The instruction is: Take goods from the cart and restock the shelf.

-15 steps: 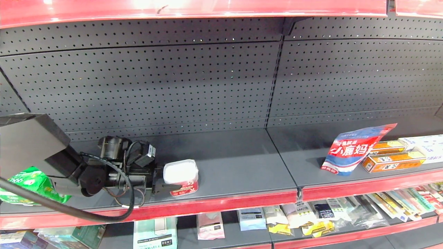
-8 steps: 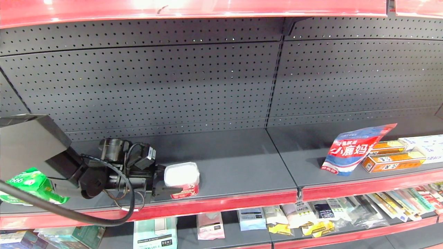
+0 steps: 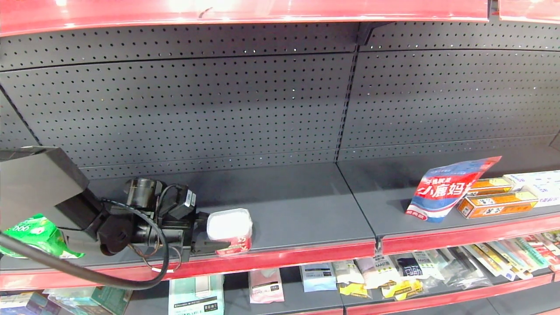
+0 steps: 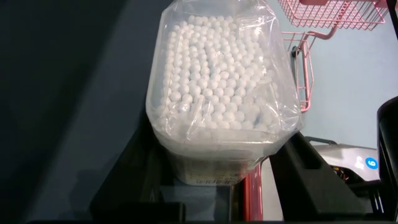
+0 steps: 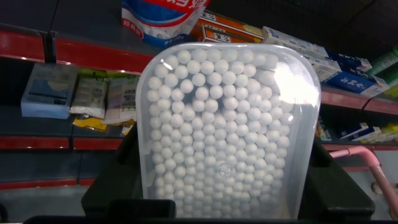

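Observation:
My left gripper (image 3: 209,238) is shut on a clear tub of white beads (image 3: 229,225) with a red label, low over the dark shelf (image 3: 302,210) near its red front lip. Whether the tub touches the board I cannot tell. In the left wrist view the tub of white beads (image 4: 221,74) sits between the black fingers (image 4: 127,177) of the left gripper (image 4: 217,183). My right gripper (image 5: 224,171) is shut on a second tub of white beads (image 5: 227,118), held in front of the lower shelves.
A green pack (image 3: 37,234) lies behind the left arm. Further right stand a red and blue pouch (image 3: 446,188), orange boxes (image 3: 496,203) and white boxes (image 3: 540,183). Hanging packets (image 3: 380,271) line the shelf below. A pink cart (image 4: 329,15) stands off the shelf.
The left gripper has sunk a little with the tub, toward the shelf's front lip. Everything else on the shelf stays where it was.

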Tool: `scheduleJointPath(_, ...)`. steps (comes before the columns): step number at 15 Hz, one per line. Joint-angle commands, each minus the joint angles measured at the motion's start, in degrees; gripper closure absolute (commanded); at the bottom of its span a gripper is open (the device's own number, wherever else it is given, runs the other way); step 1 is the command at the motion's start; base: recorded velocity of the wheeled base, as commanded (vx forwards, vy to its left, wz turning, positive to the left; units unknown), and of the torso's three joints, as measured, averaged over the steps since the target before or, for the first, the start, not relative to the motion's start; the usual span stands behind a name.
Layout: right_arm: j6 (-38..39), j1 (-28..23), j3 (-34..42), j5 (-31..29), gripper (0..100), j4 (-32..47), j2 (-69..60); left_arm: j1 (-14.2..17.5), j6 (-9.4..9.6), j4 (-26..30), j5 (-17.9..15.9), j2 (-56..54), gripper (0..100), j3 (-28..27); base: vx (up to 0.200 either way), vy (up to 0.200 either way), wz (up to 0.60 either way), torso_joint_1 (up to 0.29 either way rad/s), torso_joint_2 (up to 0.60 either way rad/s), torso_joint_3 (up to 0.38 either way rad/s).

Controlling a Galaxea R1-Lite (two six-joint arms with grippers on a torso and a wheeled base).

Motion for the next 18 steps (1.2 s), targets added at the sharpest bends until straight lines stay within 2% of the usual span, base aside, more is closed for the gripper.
scheduleJointPath(1,0.0,0.0,0.0,0.0,100,0.0,0.1,0.0,0.02,0.0,0.1,0.2,100,0.0,0.0,0.0,0.0,0.0,0.0,0.0)
scheduleJointPath(4,-0.2,0.0,-0.2,0.0,100,0.0,0.1,0.0,0.55,0.1,0.1,0.3,100,0.4,0.0,0.0,0.0,0.0,0.0,0.0)
scheduleJointPath(18,-0.4,0.0,-0.3,-0.3,100,0.0,-0.5,0.1,0.46,-0.3,0.1,1.2,100,0.4,0.0,0.0,0.0,0.0,0.0,0.0)
